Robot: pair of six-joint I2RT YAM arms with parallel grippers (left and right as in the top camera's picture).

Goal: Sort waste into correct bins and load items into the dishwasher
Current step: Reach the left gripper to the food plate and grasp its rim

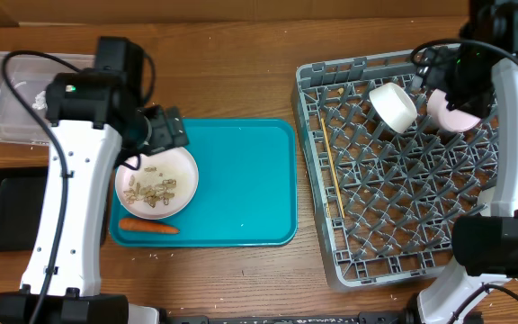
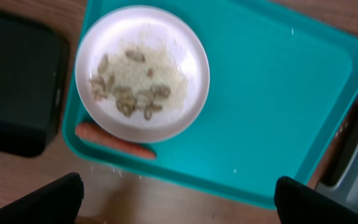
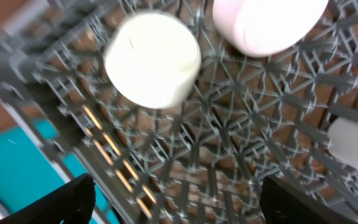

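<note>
A round white plate (image 1: 157,183) (image 2: 143,71) with beige nut and rice scraps (image 2: 132,87) lies on the left of the teal tray (image 1: 241,180). An orange carrot stick (image 1: 148,227) (image 2: 114,142) lies just in front of it. My left gripper (image 1: 169,133) (image 2: 179,199) hangs open high over the plate, holding nothing. The grey dish rack (image 1: 403,180) holds a white cup (image 1: 393,105) (image 3: 154,59), a pale pink bowl (image 1: 452,112) (image 3: 269,25) and chopsticks (image 1: 333,175) (image 3: 114,155). My right gripper (image 1: 461,85) (image 3: 179,199) is open above the rack beside the pink bowl, with nothing between its fingers.
A clear plastic tub (image 1: 7,94) stands at the far left, with a black tray (image 1: 7,211) (image 2: 17,81) in front of it. The teal tray's (image 2: 278,99) right half is bare. Rice crumbs lie on the wooden table by the tray's front edge.
</note>
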